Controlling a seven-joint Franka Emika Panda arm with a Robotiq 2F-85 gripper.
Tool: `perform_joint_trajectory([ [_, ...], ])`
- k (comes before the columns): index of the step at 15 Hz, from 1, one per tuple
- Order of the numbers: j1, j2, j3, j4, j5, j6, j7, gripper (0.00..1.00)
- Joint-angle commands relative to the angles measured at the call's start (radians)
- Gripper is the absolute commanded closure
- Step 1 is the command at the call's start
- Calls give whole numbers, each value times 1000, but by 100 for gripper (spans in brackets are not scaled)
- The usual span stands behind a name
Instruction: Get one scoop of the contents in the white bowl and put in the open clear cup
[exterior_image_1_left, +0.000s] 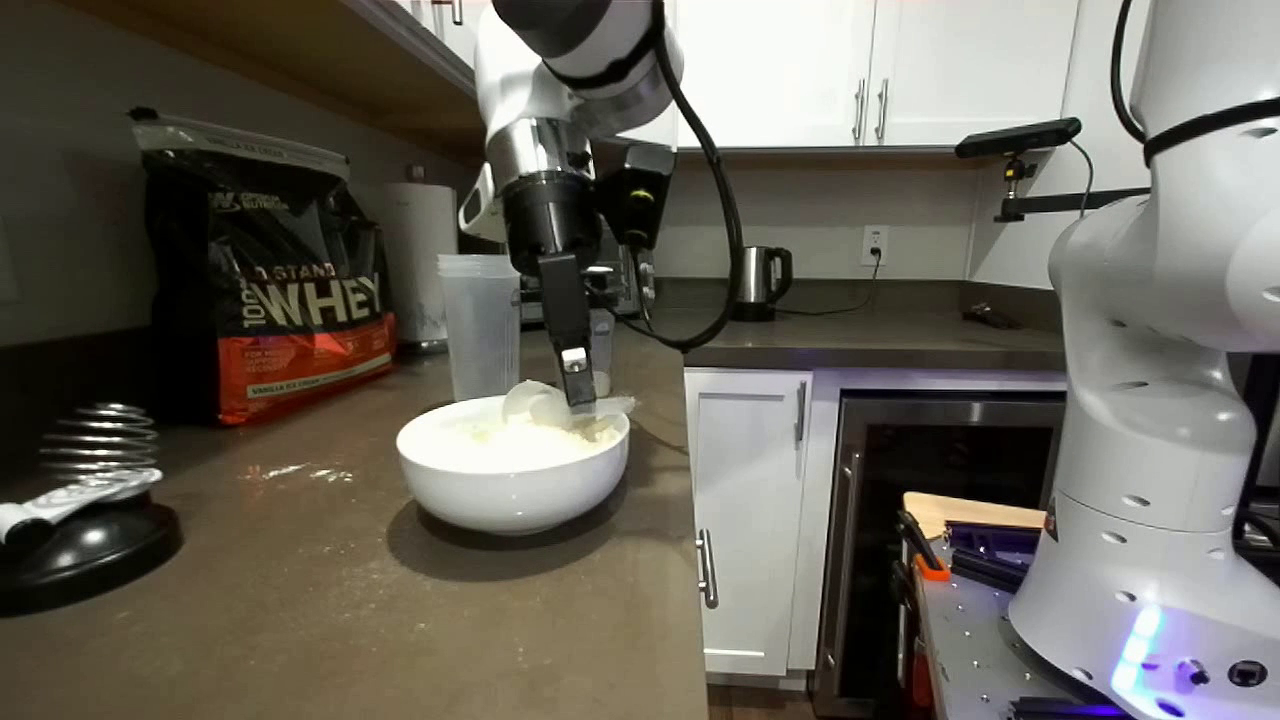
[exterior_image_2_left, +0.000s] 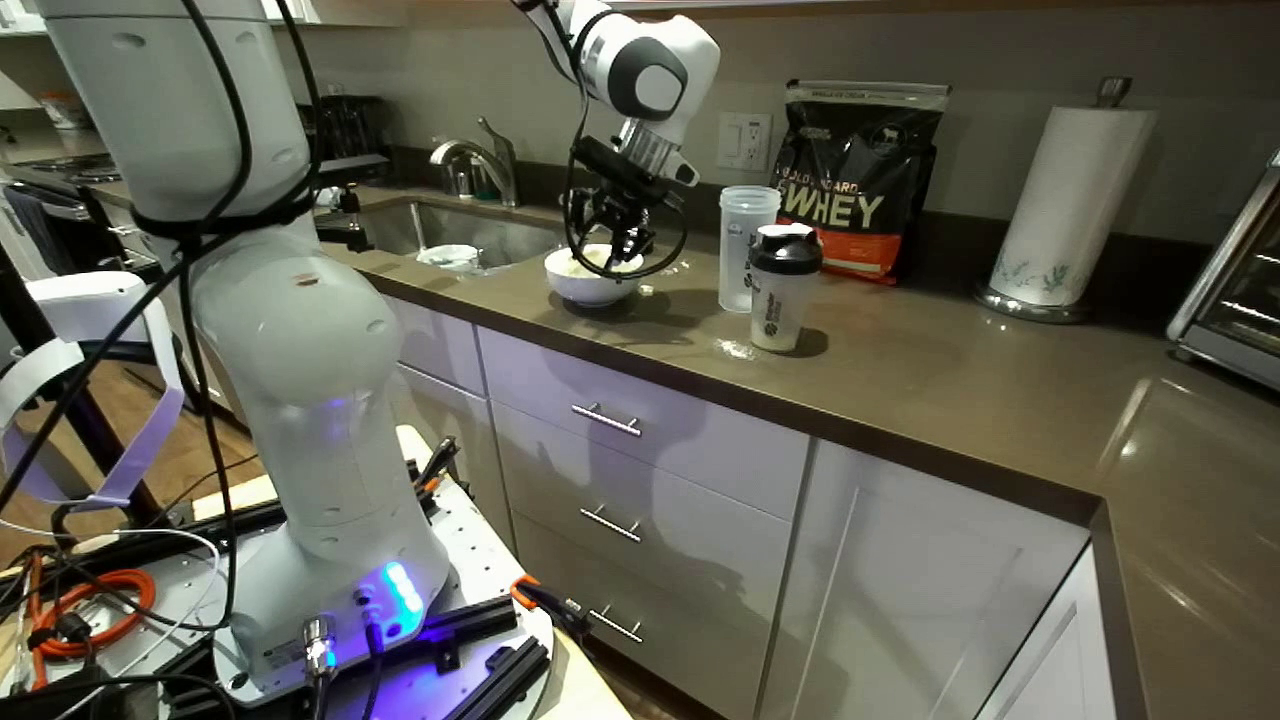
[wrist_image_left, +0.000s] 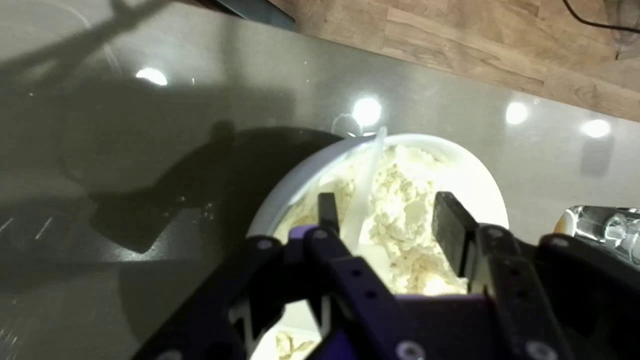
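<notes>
Scoop (exterior_image_1_left: 538, 405) in bowl (exterior_image_1_left: 500, 500) w/ powder (wrist_image_left: 397, 240), its handle (wrist_image_left: 369, 175) sticking out past bowl's rim. Fingers (wrist_image_left: 452, 227) down at bowl, spread, w/ handle b/w the 2. In an exterior view, cup (exterior_image_2_left: 736, 240) upright R of bowl, lidded shaker (exterior_image_2_left: 783, 300) a bit farther R of it, then whey bag (exterior_image_2_left: 850, 190); all 4 on tabletop (exterior_image_2_left: 950, 360).

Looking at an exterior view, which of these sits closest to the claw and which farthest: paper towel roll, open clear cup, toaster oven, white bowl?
1. White bowl: right under the claw.
2. Open clear cup: to the picture's right of the bowl.
3. Paper towel roll: much farther right.
4. Toaster oven: at the picture's right edge, partly cut off.
</notes>
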Motion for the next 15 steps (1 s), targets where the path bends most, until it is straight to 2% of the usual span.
perform_joint_trajectory([
  [1,-9,-21,12,-26,17,52,19,51],
  [2,-10,-20,12,-27,18,60,19,57],
  [3,-10,-20,12,-29,18,65,19,69],
  [7,-10,-19,12,-27,13,74,19,98],
  [9,-10,-18,12,-26,11,75,19,100],
  [15,-11,-24,11,-25,4,70,20,98],
])
